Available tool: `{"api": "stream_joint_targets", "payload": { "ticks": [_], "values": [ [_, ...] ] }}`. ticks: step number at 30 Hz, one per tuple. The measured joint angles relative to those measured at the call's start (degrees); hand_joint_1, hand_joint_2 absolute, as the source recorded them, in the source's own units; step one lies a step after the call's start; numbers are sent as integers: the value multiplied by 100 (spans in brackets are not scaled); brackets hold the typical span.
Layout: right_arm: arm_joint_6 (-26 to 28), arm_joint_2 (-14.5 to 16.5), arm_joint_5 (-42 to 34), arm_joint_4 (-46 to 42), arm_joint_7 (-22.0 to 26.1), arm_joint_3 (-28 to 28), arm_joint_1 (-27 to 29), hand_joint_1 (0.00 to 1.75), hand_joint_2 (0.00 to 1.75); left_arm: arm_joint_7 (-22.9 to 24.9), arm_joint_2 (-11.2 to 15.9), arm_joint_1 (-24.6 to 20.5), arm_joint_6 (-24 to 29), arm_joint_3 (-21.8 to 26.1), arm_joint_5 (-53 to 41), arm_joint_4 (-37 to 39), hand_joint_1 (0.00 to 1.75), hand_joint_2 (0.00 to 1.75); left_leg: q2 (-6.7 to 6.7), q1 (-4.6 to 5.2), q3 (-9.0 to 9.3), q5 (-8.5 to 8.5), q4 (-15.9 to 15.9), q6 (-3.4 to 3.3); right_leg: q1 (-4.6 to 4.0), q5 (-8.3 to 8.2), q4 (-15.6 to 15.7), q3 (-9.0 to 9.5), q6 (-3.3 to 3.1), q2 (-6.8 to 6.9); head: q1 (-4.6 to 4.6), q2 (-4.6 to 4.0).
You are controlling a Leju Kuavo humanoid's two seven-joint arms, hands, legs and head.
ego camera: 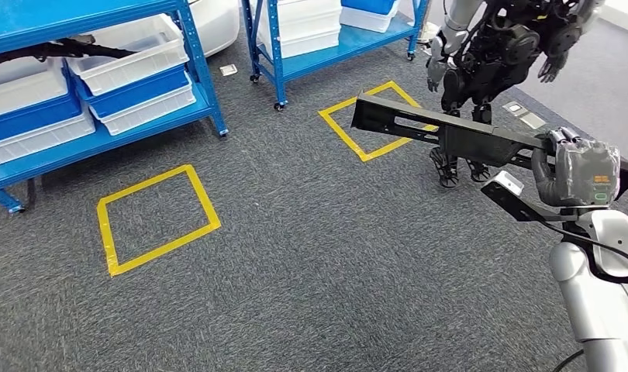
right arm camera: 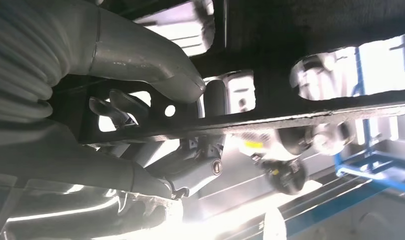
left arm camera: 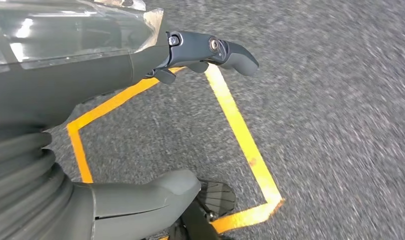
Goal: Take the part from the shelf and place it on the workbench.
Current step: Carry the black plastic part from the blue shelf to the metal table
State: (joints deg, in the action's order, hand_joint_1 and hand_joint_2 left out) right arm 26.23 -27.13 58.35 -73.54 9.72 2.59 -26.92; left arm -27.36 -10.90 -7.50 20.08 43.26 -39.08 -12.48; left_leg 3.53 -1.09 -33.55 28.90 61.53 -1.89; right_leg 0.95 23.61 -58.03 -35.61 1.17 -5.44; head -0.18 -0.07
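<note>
My right hand (ego camera: 574, 172) grips the part (ego camera: 419, 128), a long black plastic frame with cut-outs. It sticks out level over the grey carpet towards the left of the head view. In the right wrist view the thumb (right arm camera: 140, 60) lies over the part's black bar (right arm camera: 300, 115) and the fingers (right arm camera: 115, 107) curl under it. My left hand (left arm camera: 90, 80) hangs above the floor, its fingers (left arm camera: 215, 50) stretched out and thumb apart, with nothing in it.
A blue shelf (ego camera: 204, 81) with white and blue bins stands at the back left, and a second blue shelf (ego camera: 342, 50) behind it. Two yellow tape squares (ego camera: 206, 205) (ego camera: 342, 136) mark the carpet. Another dark robot (ego camera: 497, 46) stands at the back right.
</note>
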Motion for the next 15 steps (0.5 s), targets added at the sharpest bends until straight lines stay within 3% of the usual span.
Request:
{"api": "stream_joint_targets", "payload": {
  "ticks": [2,4,6,8,10,11,12,13,15],
  "values": [
    [-12,-10,-45,-91,12,-66,84,175,175,2,2,-6,0,-3,-10,0,0,175,93,26,129,-56,-263,-40,13,-32,2,-35,52,-138,2,0],
    [-61,-76,-140,-167,55,-138,177,175,175,10,-8,-21,11,-16,-38,0,0,175,-52,47,165,-100,-336,-59,25,-70,18,-81,121,-213,-2,0],
    [-109,-189,-274,-227,127,-236,265,175,175,14,-16,-30,34,-43,-61,0,0,175,-189,41,215,-179,-456,-108,-1,25,-168,-211,128,29,22,0],
    [-130,-263,-388,-262,197,-323,325,175,175,25,-15,-27,68,-68,-91,1,0,175,-340,47,232,-217,-515,-136,-6,319,-817,-532,93,362,62,0],
    [-161,-280,-451,-273,249,-362,375,175,175,55,-16,-27,102,-80,-141,2,0,175,-510,52,224,-215,-513,-133,20,551,-1491,-845,124,460,91,0],
    [-181,-279,-462,-273,272,-367,392,175,175,70,-18,-30,114,-85,-157,2,0,175,-594,51,223,-209,-512,-126,39,556,-1563,-860,170,480,95,0],
    [-198,-282,-463,-272,289,-367,396,175,175,79,-21,-36,118,-89,-166,2,0,175,-675,49,227,-201,-510,-113,63,482,-1394,-750,230,511,100,0],
    [-209,-285,-458,-270,302,-367,388,175,175,84,-25,-44,119,-92,-170,2,0,175,-751,46,234,-188,-504,-93,92,352,-1015,-524,293,582,100,0],
    [-213,-292,-444,-268,316,-364,357,175,175,88,-27,-64,120,-101,-177,1,0,175,-882,66,245,-146,-476,-25,98,141,-228,-64,347,821,107,0]
  ]
}}
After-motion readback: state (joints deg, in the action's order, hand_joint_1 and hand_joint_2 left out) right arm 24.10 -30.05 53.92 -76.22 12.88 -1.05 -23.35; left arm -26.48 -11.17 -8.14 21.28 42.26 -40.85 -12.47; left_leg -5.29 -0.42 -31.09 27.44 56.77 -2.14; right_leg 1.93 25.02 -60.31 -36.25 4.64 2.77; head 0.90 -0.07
